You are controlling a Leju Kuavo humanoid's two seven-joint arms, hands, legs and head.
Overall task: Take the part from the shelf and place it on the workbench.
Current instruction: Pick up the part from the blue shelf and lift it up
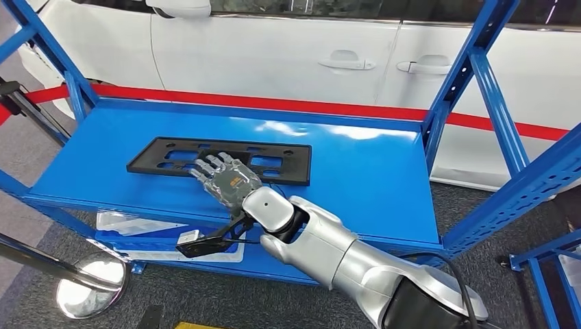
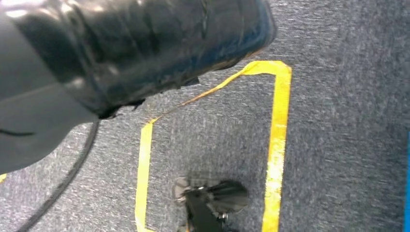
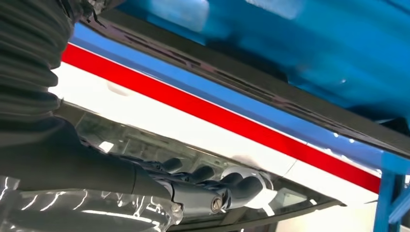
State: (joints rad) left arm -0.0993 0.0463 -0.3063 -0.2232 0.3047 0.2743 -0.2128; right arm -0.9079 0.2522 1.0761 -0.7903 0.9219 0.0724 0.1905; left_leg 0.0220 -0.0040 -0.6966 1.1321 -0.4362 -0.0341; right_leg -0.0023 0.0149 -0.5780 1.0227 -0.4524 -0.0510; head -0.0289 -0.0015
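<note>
A blue steel shelf (image 1: 356,178) is standing on grey carpet in front of a white car (image 1: 274,55), with a red band running behind its back edge. The part (image 1: 219,159), a flat black plastic plate with slotted cut-outs, is lying face-down-flat on the shelf's top deck, left of the middle; its long axis is running side to side, roughly parallel to the shelf's front edge, with the right end sitting a touch nearer the robot. Flat like this it is offering no raised edge, which is probably why the right hand (image 1: 226,179) is coming in low over the near long side, palm down, fingers spread and resting on or just over the plate; whether they are hooking an edge or a slot I cannot tell, so no grip is looking established yet. The left hand is apparently hanging at the robot's side, its wrist camera looking down at yellow floor tape (image 2: 278,145).
</note>
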